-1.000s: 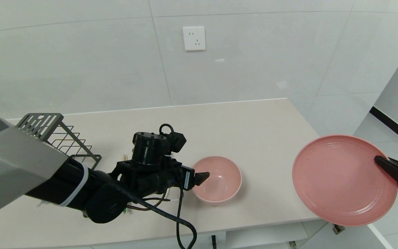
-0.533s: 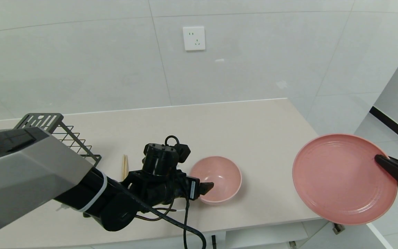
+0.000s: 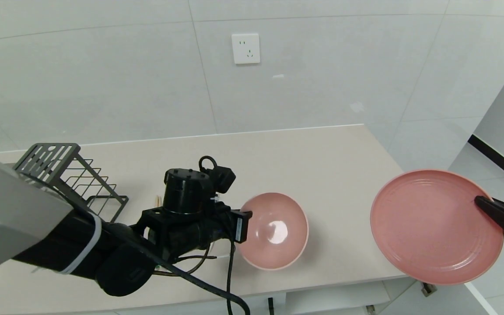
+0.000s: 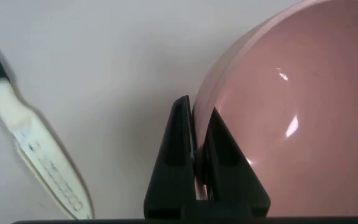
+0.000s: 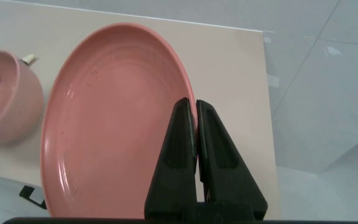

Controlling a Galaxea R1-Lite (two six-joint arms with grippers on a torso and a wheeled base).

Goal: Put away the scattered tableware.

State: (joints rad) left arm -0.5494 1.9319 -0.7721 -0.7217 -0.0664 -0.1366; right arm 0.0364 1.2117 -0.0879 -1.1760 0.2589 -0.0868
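Left of bowl (image 3: 274, 232), wire rack (image 3: 48, 156)

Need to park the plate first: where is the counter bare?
Bare: the counter stretch behind the bowl, from the rack to the right edge, and the strip right of the bowl. Crowded: front left, around the left claw.

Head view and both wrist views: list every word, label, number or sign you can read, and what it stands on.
No text can be read.
The white label on the side of the left gripper: too small to read.
A row of small marks on the cream utensil on the counter: blurred, unreadable.
No print shows on the pink bowl, pink plate or wall socket.
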